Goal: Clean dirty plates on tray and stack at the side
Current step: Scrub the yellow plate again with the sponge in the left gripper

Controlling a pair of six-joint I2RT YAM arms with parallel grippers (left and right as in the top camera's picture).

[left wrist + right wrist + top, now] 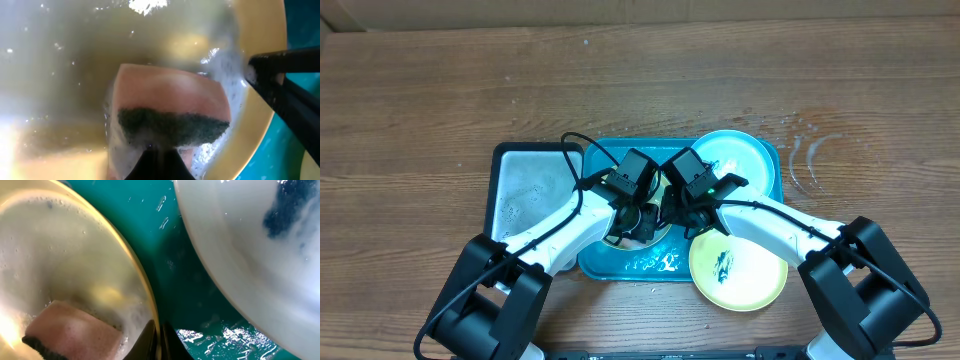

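Washing step under way

My left claw (156,157) is pressed together on a pink, dark-edged sponge (170,100), which rests on the foam near the edge of a yellow-rimmed plate (261,120) lying in the teal tray (190,295). My right claw (161,341) pinches that plate's rim. I judge the scrubbing is unfinished. Next, the sponge must sweep the rest, then the plate goes aside

Soft, even overhead light bathes the wooden worktop (420,100) in a sharp top view, with water glinting on the tray (605,262). Both wrist views are close and blurred: white glare spots the wet yellow-rimmed plate (60,65) near the top edge, the sponge (170,100) looks soft-edged, and the frame edges smear out of focus.
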